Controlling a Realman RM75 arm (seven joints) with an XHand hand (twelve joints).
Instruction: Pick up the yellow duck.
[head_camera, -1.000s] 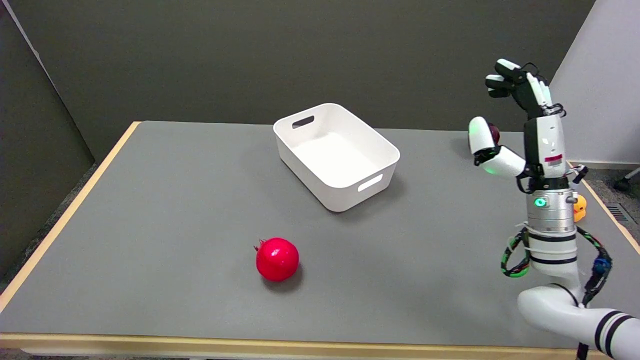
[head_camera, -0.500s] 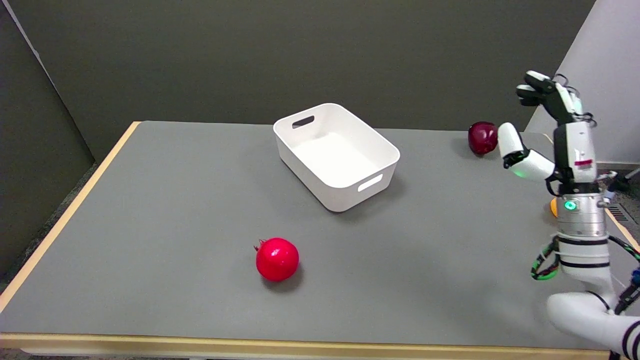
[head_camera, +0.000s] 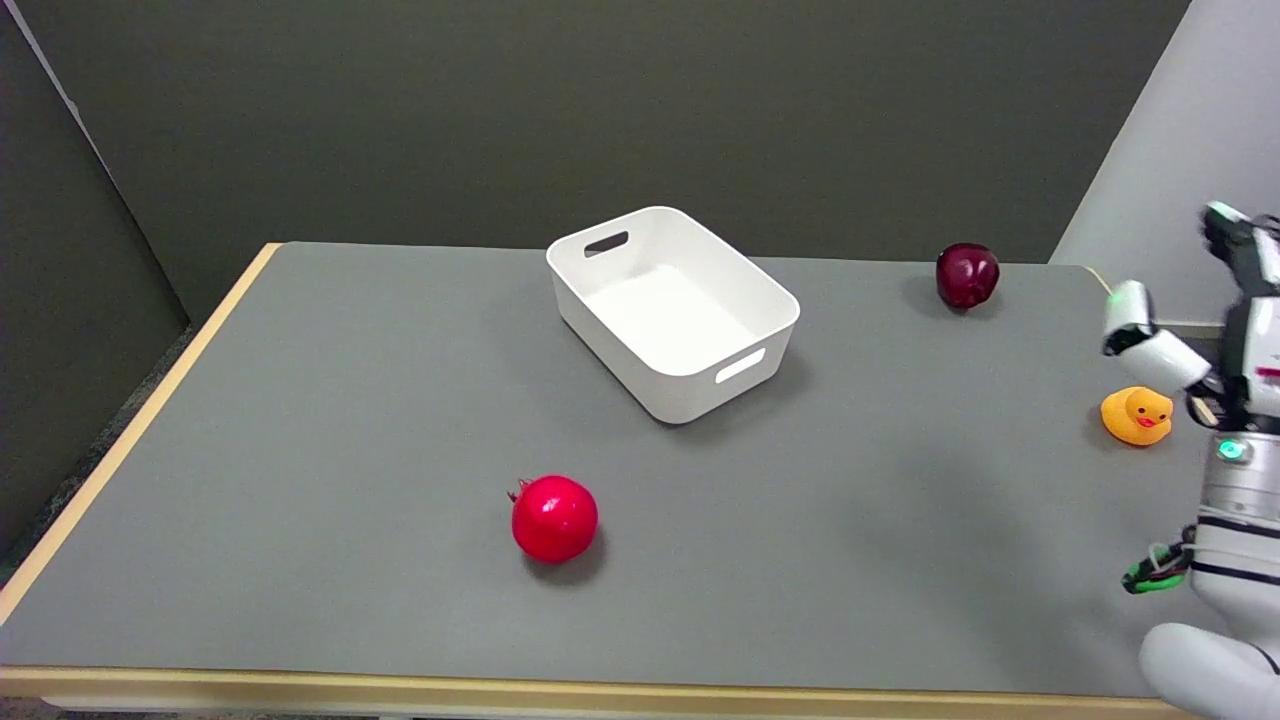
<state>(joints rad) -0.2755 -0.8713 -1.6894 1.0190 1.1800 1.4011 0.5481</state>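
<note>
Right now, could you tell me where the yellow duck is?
In the head view the yellow duck sits on the table's far right, just left of the raised right hand, nearer than the dark apple.

White bin (head_camera: 690, 385), pomegranate (head_camera: 554, 517), apple (head_camera: 966, 275).

The surface (head_camera: 300, 420) is covered in a plain grey mat and has a light wooden edge, which shows along the near side and the left side. Behind it stands a dark olive-grey wall (head_camera: 600, 110), flat and without any marks. At the left a darker panel (head_camera: 70, 250) leans in at an angle, and below it a strip of dark speckled floor (head_camera: 95, 455) is visible. At the upper right a lighter grey panel (head_camera: 1170, 120) rises. The light is even and soft.
</note>
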